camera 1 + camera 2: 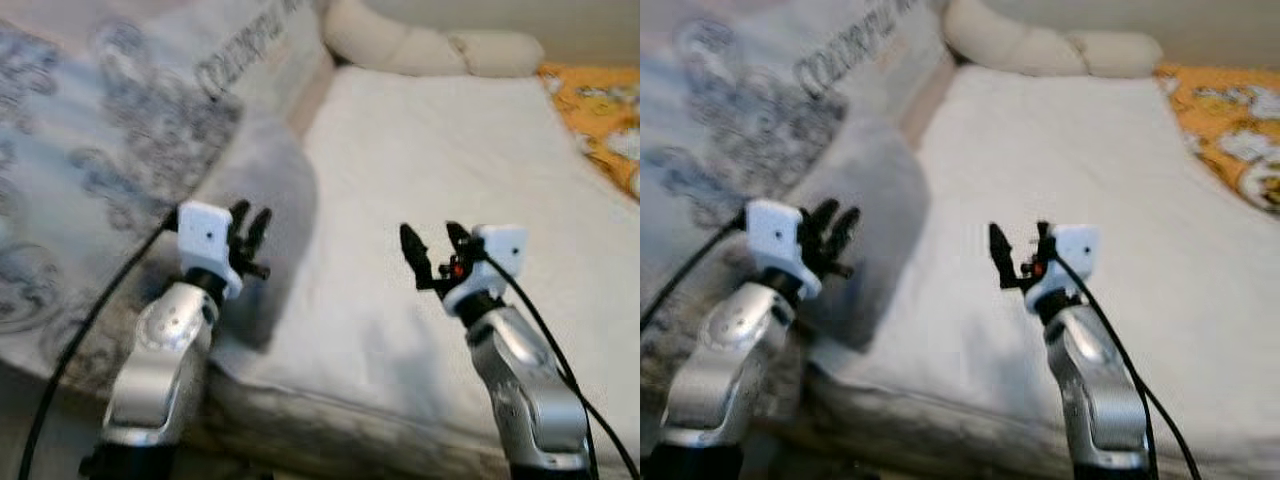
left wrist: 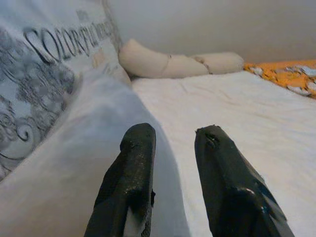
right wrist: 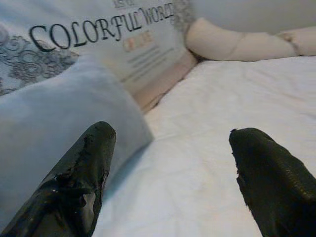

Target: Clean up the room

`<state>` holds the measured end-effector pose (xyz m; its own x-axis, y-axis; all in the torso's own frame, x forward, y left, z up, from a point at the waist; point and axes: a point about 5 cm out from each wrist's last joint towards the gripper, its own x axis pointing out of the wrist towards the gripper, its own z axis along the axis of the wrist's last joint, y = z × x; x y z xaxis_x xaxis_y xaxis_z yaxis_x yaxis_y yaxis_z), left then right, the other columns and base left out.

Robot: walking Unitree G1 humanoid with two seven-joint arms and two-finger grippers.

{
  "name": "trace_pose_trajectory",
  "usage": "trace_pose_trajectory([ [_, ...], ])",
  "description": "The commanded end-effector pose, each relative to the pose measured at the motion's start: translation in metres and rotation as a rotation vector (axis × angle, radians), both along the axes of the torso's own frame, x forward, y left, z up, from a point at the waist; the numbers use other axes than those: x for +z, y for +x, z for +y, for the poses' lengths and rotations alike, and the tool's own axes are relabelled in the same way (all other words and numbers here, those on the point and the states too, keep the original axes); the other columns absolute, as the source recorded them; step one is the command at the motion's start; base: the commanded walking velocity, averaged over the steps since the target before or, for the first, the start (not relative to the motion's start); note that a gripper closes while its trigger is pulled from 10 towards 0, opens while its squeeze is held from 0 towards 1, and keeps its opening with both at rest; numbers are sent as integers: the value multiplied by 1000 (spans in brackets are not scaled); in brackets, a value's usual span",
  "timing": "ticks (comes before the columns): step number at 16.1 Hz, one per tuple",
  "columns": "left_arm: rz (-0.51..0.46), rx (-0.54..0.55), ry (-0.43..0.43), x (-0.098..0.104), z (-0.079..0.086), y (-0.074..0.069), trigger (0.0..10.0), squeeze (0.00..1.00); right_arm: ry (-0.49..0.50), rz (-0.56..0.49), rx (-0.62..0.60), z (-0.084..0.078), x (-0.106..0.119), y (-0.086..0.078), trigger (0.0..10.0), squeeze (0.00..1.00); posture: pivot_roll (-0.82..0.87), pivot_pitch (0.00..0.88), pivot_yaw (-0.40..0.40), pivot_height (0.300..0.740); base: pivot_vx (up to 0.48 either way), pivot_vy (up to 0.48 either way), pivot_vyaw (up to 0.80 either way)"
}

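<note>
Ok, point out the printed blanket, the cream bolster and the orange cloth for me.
printed blanket (image 1: 120, 120), left eye view, on its grey swirl print.
cream bolster (image 1: 400, 45), left eye view, on its middle bulge.
orange cloth (image 1: 600, 110), left eye view, on the patterned part by the bed's right edge.

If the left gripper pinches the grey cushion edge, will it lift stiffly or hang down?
The grey cushion looks soft and plump on the white sheet, so it would probably keep its shape. The left gripper, fingers apart, would likely lift only an edge. It seems bulky, perhaps dragging.
</note>
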<state>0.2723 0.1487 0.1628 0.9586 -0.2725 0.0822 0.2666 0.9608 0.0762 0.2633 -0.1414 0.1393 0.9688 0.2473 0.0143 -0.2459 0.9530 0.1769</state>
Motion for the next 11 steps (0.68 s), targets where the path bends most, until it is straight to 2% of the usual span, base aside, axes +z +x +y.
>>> trace_pose_trajectory([
  [1, 54, 93, 53, -9, 19, -6, 10000, 0, -15, 24, 4, 3, -2, -3, 10000, 0, -16, 0, 13, 740, 0, -465, 0],
  [3, 100, 130, 69, -17, 26, -15, 10000, 0, -39, 68, -5, 0, -10, -11, 10000, 0, -12, 0, 10, 740, 0, -465, 0],
  [5, 143, 120, 108, -28, 30, -22, 10000, 0, -65, 137, -40, -6, -25, -18, 10000, 0, -12, 0, 12, 740, 0, -459, 0],
  [11, 192, 118, 139, -38, 34, -23, 10000, 0, -81, 222, -81, -13, -44, -25, 10000, 0, -24, 0, 14, 740, 0, -457, 0],
])
